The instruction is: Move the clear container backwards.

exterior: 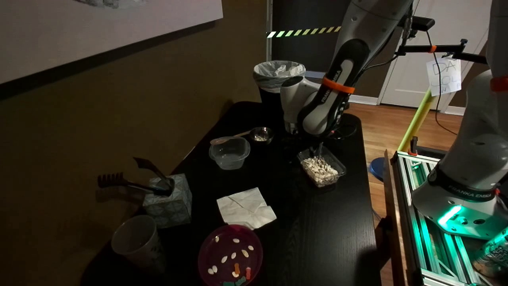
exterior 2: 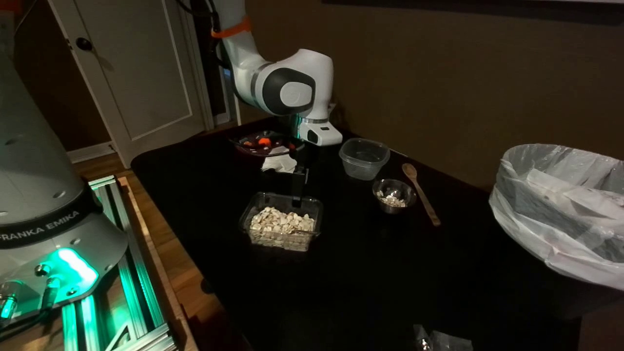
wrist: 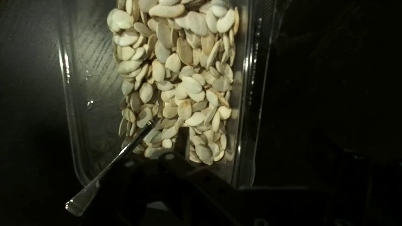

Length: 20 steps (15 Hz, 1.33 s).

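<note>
The low rectangular tub of clear plastic (exterior 2: 249,213) stands, as I see in an exterior view, left of the middle of the black wooden bench (exterior 2: 370,282); pale, flat, oval seeds (wrist: 188,84) are heaped inside it; the dark end effector (exterior 2: 297,199) points downward at this tub; whether it is wide, narrow or holding something, I cannot tell; in the wrist view a silver metal handle (wrist: 91,188) slants out from the seeds to the left; at the right of the tub there is a small, shiny, round bowl (exterior 2: 395,209), and just beside it lies a light brown wooden spoon (exterior 2: 424,199).
</note>
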Motion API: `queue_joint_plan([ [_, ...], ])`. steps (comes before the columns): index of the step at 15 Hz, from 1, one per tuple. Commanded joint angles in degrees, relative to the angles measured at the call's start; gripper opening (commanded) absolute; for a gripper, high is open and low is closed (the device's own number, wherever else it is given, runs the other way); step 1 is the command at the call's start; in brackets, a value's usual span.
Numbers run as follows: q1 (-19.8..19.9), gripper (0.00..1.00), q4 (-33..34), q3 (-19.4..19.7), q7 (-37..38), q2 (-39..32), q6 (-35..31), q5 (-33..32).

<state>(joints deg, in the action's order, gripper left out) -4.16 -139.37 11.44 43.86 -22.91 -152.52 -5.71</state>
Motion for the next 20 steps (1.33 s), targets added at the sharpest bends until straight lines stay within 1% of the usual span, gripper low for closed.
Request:
queue_joint_plan([
  [1, -1.44, 0.64, 2.27, 0.95, 1.80, -4.04, -1.19, 0.80],
  [2, -1.19, 0.64, 2.27, 0.55, 1.30, -4.37, -1.35, 1.47],
  [4, -1.45, 0.49, 2.21, 0.57, 1.13, -4.88, -1.51, 1.70],
  [5, -1.62, 0.39, 1.99, 0.65, 1.20, -4.93, -1.69, 1.74],
  [7, -1.90, 0.26, 1.80, 0.74, 1.25, -4.96, -1.72, 1.68],
  [8, -2.06, 0.17, 1.67, 0.79, 1.30, -4.83, -1.78, 1.61],
  [10, -2.46, 0.03, 1.56, 1.04, 1.62, -4.58, -1.55, 1.35],
  [11, -2.70, 0.00, 1.46, 1.23, 1.83, -4.35, -1.40, 1.13],
  [12, -2.86, 0.00, 1.35, 1.37, 1.96, -4.14, -1.32, 0.99],
  [14, -2.99, 0.01, 1.21, 1.48, 2.10, -3.71, -0.99, 1.11],
  [16, -2.12, 0.01, 0.80, 0.52, 1.35, -2.90, -0.57, 2.63],
  [17, -0.56, 0.01, 0.65, -1.21, -0.47, -2.07, 0.67, 4.87],
  [20, 1.65, 0.01, -0.04, -3.62, -3.41, -0.54, 0.39, 10.04],
])
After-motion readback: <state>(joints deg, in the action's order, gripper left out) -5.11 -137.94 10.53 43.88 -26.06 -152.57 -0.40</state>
